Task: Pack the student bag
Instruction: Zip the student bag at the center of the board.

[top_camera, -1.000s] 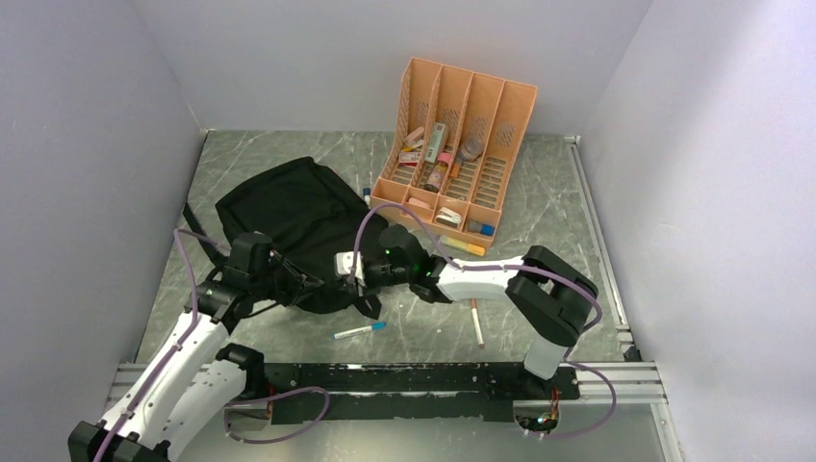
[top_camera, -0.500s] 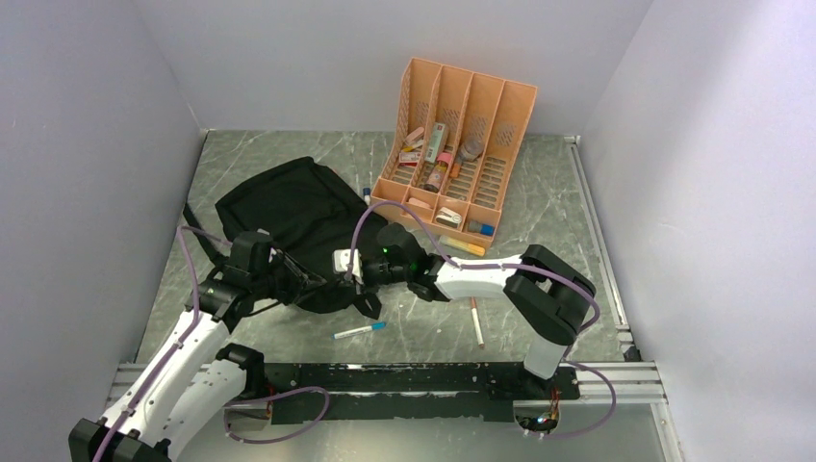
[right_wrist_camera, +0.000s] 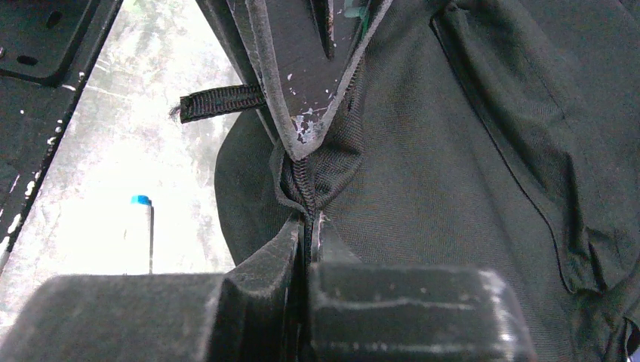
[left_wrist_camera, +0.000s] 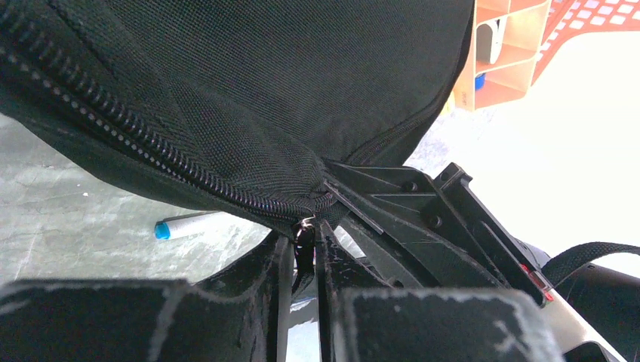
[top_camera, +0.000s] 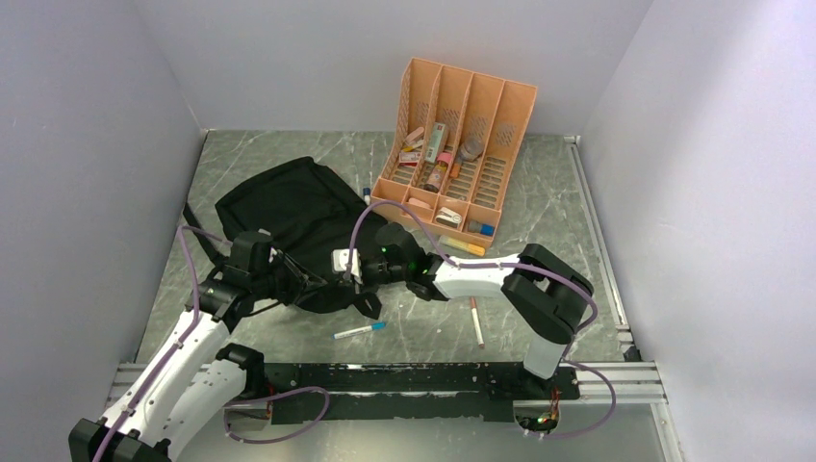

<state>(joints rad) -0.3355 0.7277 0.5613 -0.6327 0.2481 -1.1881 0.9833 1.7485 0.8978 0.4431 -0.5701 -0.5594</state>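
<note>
A grey marbled counter (top_camera: 539, 207), walled in pale panels, carries the student bag (top_camera: 284, 207), a soft black backpack slumped flat on the left half of the surface, its near edge toward the two arms. To its right, at the back, an orange slotted desk organizer (top_camera: 462, 125) stands upright with small supplies in its compartments, close beside the bag's right edge.

The left arm (top_camera: 183, 351) and the right arm (top_camera: 481, 277), white with purple cables, meet from opposite sides at the bag's near edge. The right jaws are pressed together on a bunched fold of the bag's fabric at the end of the zipper (right_wrist_camera: 306, 185). The left jaws, facing them and nearly touching them, stand narrowly apart and pinch the small metal zipper pull (left_wrist_camera: 305, 230).

On the bare counter just in front of the bag lies a blue-capped marker (top_camera: 360, 330); further right, well clear of the bag, lies a slim white pen (top_camera: 476, 321).
</note>
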